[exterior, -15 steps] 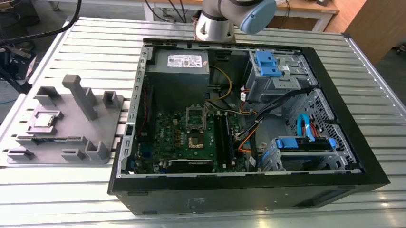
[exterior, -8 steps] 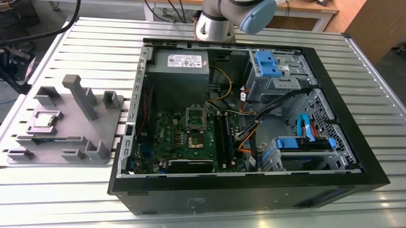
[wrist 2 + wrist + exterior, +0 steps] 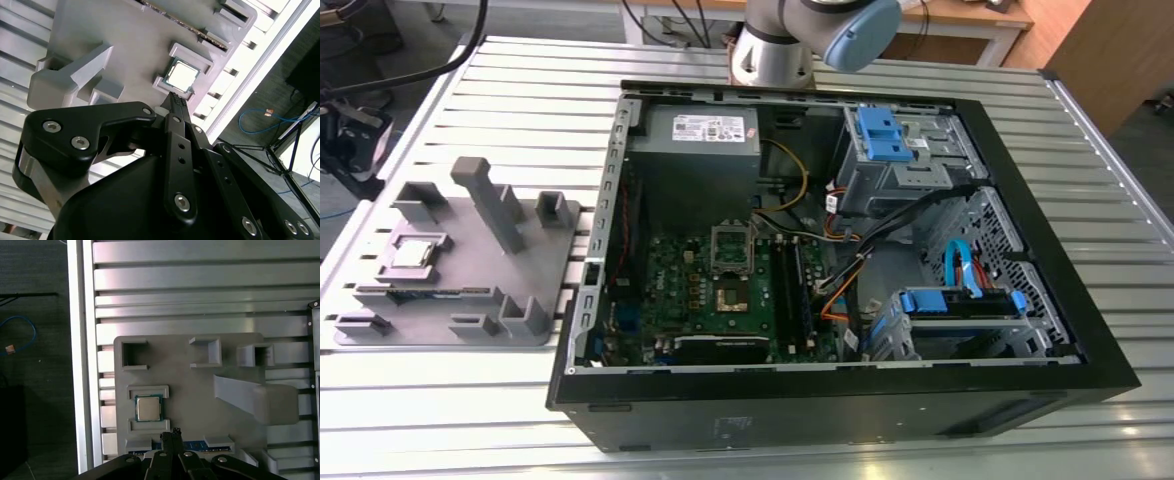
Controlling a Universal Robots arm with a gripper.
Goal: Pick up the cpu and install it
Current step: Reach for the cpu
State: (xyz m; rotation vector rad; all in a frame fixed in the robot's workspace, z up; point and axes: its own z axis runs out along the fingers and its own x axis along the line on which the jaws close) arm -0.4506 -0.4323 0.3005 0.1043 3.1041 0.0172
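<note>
Cpu, small flat square silver-topped chip [image 3: 148,408], sits in recess of grey plastic fixture [image 3: 195,380]; I judge recess keeps it square for pickup. Black pincer [image 3: 172,432] closed, empty, above fixture near chip.

Exterior view: even, bright overhead light. Grey fixture [image 3: 454,300] posts cast short, soft shadows. Computer case [image 3: 1067,330] interior dimmer, darkest below near wall. Both wrist views: table slats [image 3: 200,277] [image 3: 272,37] flare white with glare. Cpu [image 3: 148,408] lid glints pale. Floor [image 3: 35,390] beyond table dark.
</note>
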